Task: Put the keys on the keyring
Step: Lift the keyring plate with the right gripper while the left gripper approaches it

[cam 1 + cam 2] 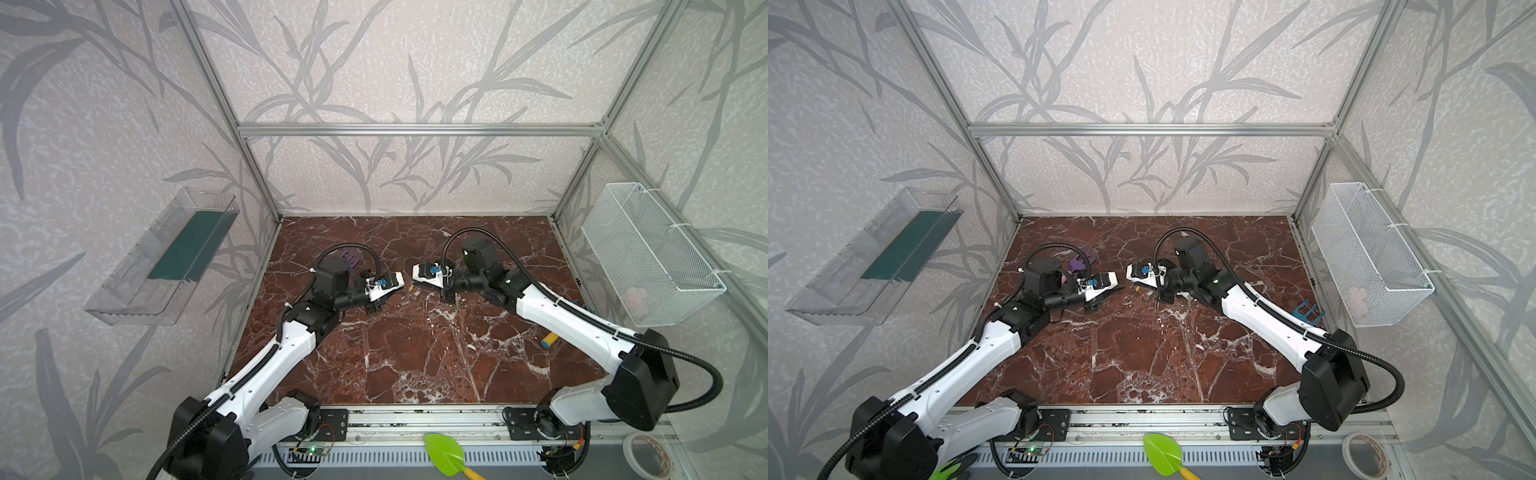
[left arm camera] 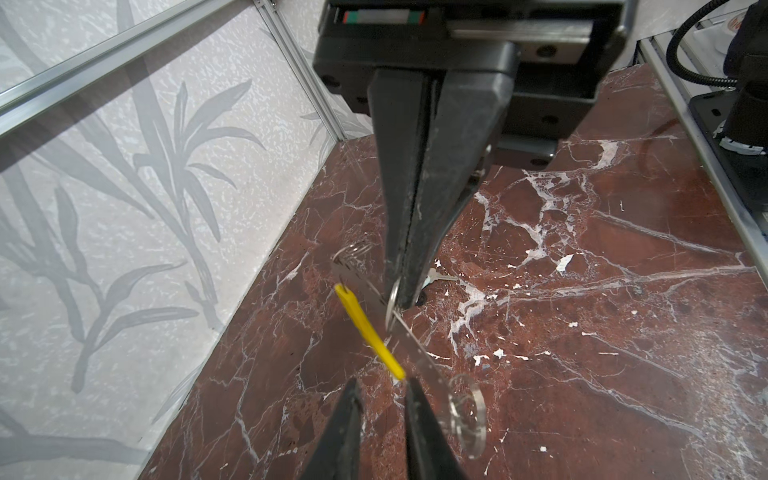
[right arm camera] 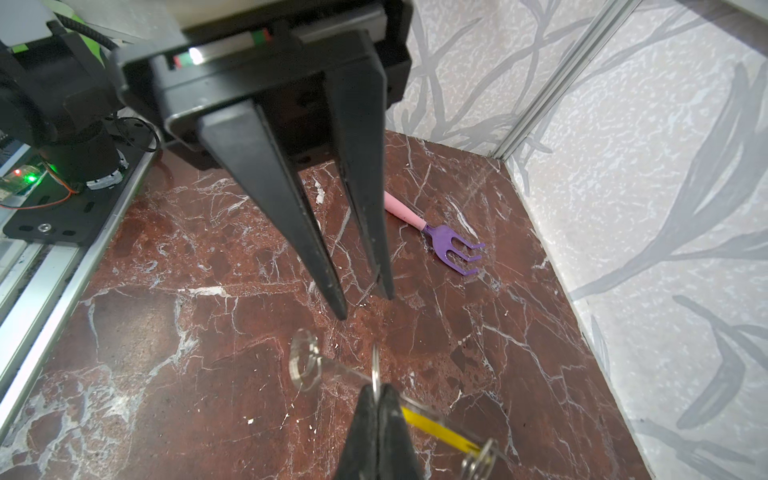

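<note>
- Right gripper: the jaws are pressed fully together and pinch a thin metal ring at the grey band of the keyring. In its own wrist view that ring sticks out edge-on past the closed tips.
- Left gripper: the jaws stand a little apart, with a narrow gap and nothing between the tips. It points straight at the right gripper from close by. Whether a fingertip touches the keyring I cannot tell.
- Keyring: it is held up off the tabletop between the two grippers and is seen nearly edge-on in both wrist views. Its yellow sleeve runs beside the notched grey band, and one end of the sleeve sits just in front of the left gripper's gap.
- Keys: a small silvery key with a pale teal tag lies on the tabletop just beyond the right gripper's tips and is partly hidden by them. It is apart from the keyring and in neither gripper.
- Purple toy fork with a pink handle: it lies flat on the tabletop behind the left arm, near the side wall.
- Green trowel: it rests on the front rail, outside the tabletop.
- White wire basket: it hangs on the right wall.
</note>
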`<action>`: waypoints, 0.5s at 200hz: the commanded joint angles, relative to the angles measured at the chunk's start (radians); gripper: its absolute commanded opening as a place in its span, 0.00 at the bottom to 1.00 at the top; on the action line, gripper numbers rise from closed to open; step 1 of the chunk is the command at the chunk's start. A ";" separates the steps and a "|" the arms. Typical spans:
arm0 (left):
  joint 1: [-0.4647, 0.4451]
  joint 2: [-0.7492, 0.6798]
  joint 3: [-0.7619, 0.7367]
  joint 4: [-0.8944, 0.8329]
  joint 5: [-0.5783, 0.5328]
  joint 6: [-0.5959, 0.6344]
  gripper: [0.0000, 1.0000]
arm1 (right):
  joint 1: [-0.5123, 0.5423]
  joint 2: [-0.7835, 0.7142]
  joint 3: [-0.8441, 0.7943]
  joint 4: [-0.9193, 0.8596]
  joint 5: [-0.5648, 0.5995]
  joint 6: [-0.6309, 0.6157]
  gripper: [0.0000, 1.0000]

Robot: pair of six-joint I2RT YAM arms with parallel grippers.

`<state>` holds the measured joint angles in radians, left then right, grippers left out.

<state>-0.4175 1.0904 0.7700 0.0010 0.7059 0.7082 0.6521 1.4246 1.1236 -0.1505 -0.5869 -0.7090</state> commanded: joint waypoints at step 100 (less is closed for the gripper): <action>-0.077 0.066 0.106 -0.053 0.015 0.095 0.19 | 0.000 -0.062 -0.064 0.100 0.006 -0.069 0.00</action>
<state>-0.4831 1.1416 0.8413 -0.0124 0.7059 0.7517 0.6525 1.3922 1.0637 -0.0868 -0.5823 -0.7715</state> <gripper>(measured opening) 0.198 0.044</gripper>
